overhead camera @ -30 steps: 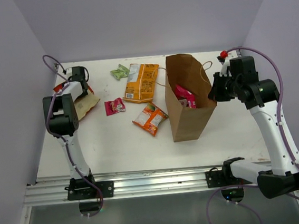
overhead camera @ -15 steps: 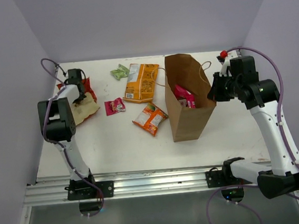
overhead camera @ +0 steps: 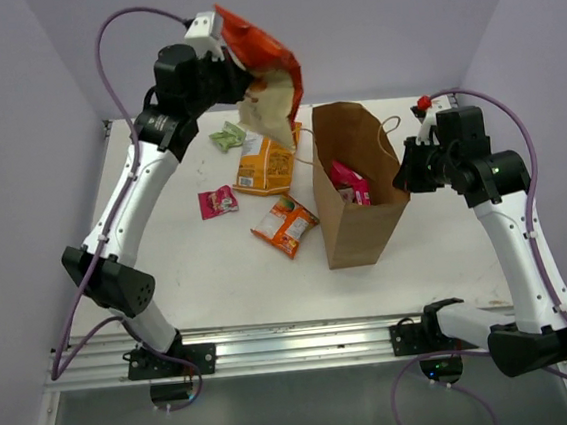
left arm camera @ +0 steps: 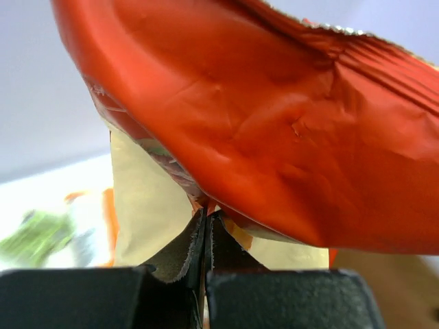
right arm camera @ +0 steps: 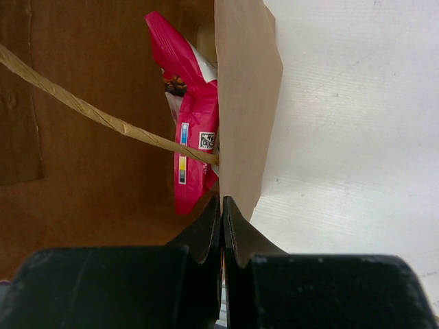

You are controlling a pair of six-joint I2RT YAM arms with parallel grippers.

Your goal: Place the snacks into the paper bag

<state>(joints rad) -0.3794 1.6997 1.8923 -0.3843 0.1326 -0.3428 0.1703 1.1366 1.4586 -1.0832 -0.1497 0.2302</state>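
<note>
My left gripper (overhead camera: 237,74) is shut on the edge of a crinkly red and beige snack packet (overhead camera: 269,78), held high above the table just left of the paper bag's mouth. In the left wrist view the packet (left arm camera: 274,123) fills the frame above the closed jaws of that gripper (left arm camera: 206,218). The brown paper bag (overhead camera: 361,230) stands upright and open, with a magenta packet (overhead camera: 349,183) inside. My right gripper (overhead camera: 406,173) is shut on the bag's right rim (right arm camera: 247,103), and the magenta packet (right arm camera: 192,123) shows beside a handle loop.
On the table left of the bag lie a large orange bag (overhead camera: 264,166), partly hidden by the lifted packet, a small orange packet (overhead camera: 285,225), a small pink packet (overhead camera: 218,201) and a green one (overhead camera: 226,136). Walls close in on the left, back and right.
My left gripper closed on the red and beige packet at the table's far left, then lifted it up and right towards the bag. The right arm has not moved.
</note>
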